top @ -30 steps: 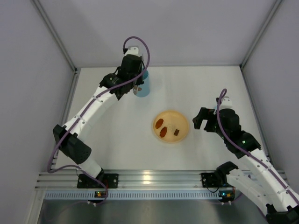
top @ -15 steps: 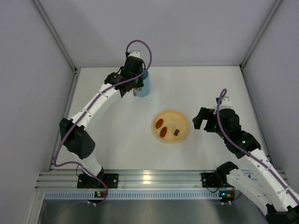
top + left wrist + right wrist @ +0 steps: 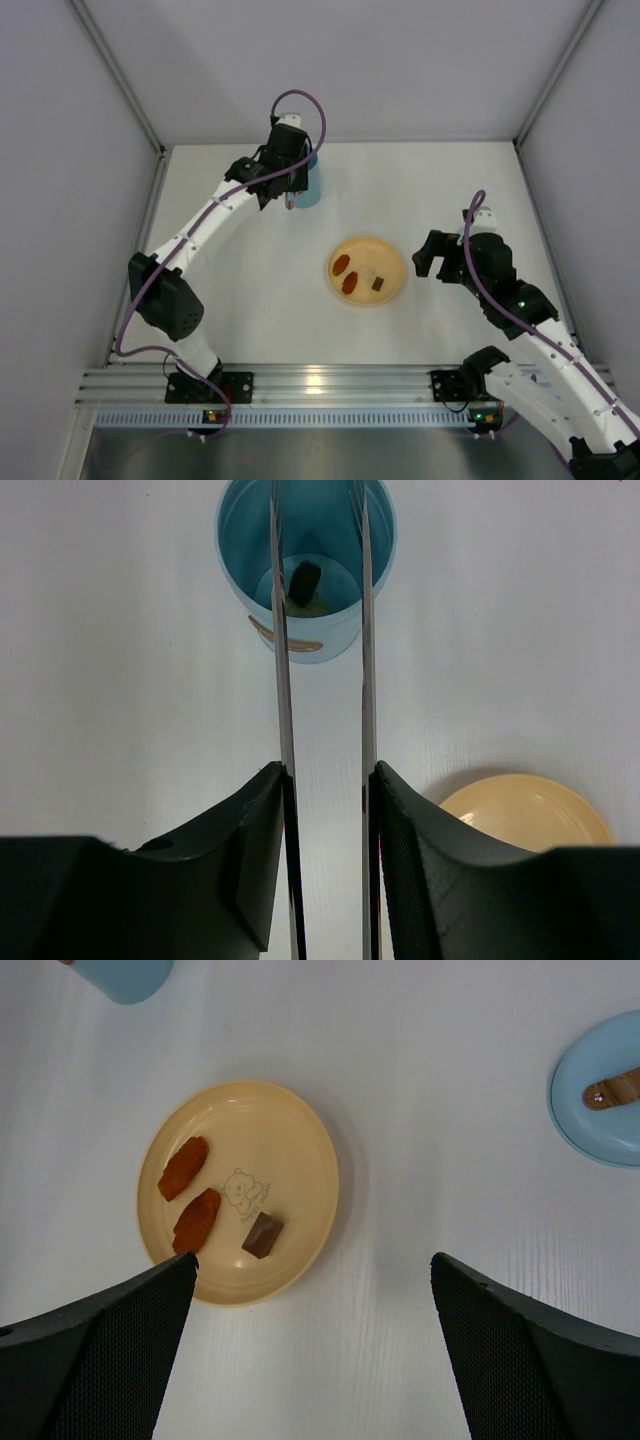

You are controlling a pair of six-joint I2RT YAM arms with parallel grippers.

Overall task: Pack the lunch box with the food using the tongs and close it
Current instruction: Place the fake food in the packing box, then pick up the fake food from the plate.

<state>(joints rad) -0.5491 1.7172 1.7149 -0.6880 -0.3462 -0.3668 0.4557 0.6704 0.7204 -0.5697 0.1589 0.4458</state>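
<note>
A yellow-orange round plate (image 3: 290, 1130) lies on the white bench (image 3: 440, 1050), left of centre. On its left half sits a reddish-brown oval piece (image 3: 184, 1168) and, nearer, a second reddish-brown oval piece (image 3: 197, 1220), close but apart. A dark brown square chunk (image 3: 262, 1235) lies just right of the second. A faint bear outline marks the plate's middle. At the far left corner, a light blue cylindrical tub (image 3: 125, 978) is cut off by the edge. At the right edge lies a light blue round lid (image 3: 580, 1120) with a brown strip handle (image 3: 612, 1088). The right tool (image 3: 312, 1260) shows two dark fingers (image 3: 100, 1360) spread wide apart along the near side.

four food pieces (image 3: 196, 1218), one lunch box (image 3: 300, 640)
</note>
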